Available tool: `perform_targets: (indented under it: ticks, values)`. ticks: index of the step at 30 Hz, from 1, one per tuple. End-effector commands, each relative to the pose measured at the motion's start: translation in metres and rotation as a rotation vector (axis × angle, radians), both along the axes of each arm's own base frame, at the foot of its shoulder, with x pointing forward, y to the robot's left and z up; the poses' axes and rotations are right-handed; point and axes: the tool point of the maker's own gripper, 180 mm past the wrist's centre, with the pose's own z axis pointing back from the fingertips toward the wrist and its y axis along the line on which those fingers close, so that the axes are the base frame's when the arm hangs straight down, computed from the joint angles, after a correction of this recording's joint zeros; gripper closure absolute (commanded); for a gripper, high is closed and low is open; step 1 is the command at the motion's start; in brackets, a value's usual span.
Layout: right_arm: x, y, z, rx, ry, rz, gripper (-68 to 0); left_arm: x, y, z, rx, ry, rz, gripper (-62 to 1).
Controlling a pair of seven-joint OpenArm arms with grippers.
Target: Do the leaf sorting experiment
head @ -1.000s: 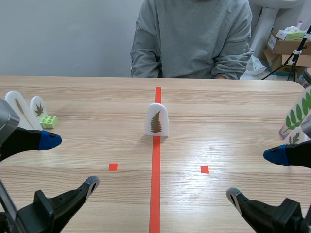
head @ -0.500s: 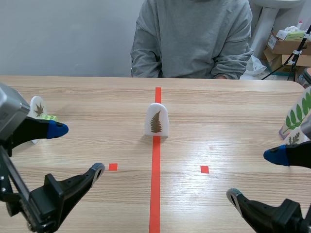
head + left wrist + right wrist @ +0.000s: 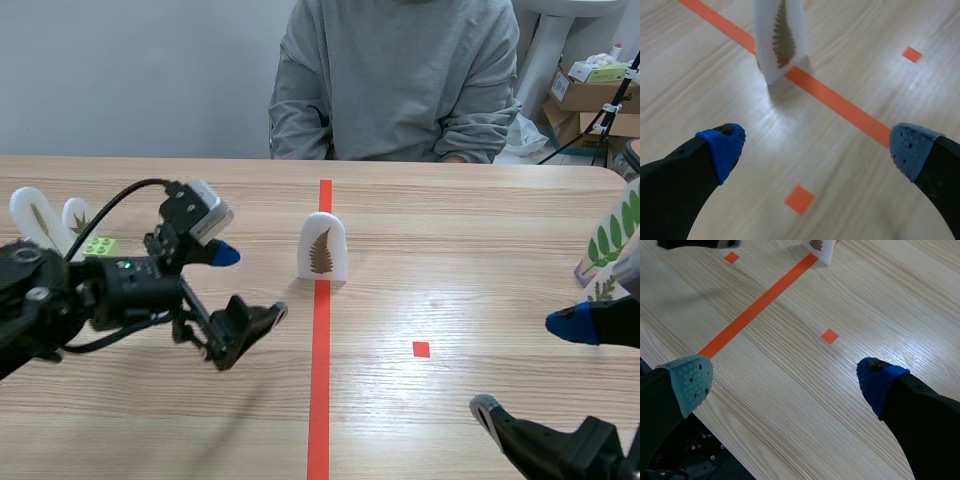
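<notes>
On the orange-red tape line (image 3: 320, 380) near the middle of the desk (image 3: 450, 200) stands the fern-leaf card (image 3: 323, 246). It is a white arched card, upright, with a brown fern frond on its face. The left gripper (image 3: 250, 285) hangs at about eight o'clock from that card, near it but apart. Its fingers are spread wide with nothing between them. In the left wrist view the fern-leaf card (image 3: 777, 40) stands ahead of the left gripper (image 3: 817, 147), toward eleven o'clock.

The right gripper (image 3: 526, 364) sits low at the desk's four o'clock, well apart from the card. In its own wrist view the right gripper (image 3: 784, 380) shows both fingers wide apart over bare wood.

At the desk's nine o'clock edge stand a tall slim-leaf card (image 3: 35, 220) and a smaller lobed-leaf card (image 3: 77, 218), with a green toy brick (image 3: 98, 245) just beside them. At three o'clock a green-leaf card (image 3: 615, 235) shows partly. A person in a grey sweatshirt (image 3: 395, 75) sits at twelve o'clock.
</notes>
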Motion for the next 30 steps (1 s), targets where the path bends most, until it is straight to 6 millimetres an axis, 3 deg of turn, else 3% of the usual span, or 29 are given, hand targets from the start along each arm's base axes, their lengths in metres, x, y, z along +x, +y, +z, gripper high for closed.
perform_targets:
  ticks: [1,6,10,13,17,22,30]
  values:
    - [0.001,0.000,0.003,0.007,-0.012,0.008,-59.1,0.019,-0.020,0.021,-0.063,-0.054,0.006,-61.7]
    - [0.001,0.000,0.003,0.007,-0.012,0.008,-59.1,0.051,-0.042,0.015,-0.052,-0.054,0.018,-61.7]
    - [0.001,0.000,0.003,0.007,-0.012,0.008,-59.1,0.057,-0.054,0.011,-0.067,-0.028,0.024,-61.7]
    - [0.001,0.000,0.003,0.007,-0.012,0.008,-59.1,0.057,-0.050,0.010,-0.062,-0.026,0.029,-61.7]
    - [0.001,0.000,0.003,0.007,-0.013,0.008,-59.1,0.062,-0.020,0.014,-0.109,-0.005,0.086,-61.7]
    - [0.002,0.000,0.004,0.010,-0.017,0.008,-59.1,0.064,0.037,0.028,-0.159,0.004,0.167,-61.7]
    - [0.007,0.000,0.007,0.009,-0.035,0.008,-59.1,0.026,0.102,0.039,-0.137,-0.003,0.260,-61.7]
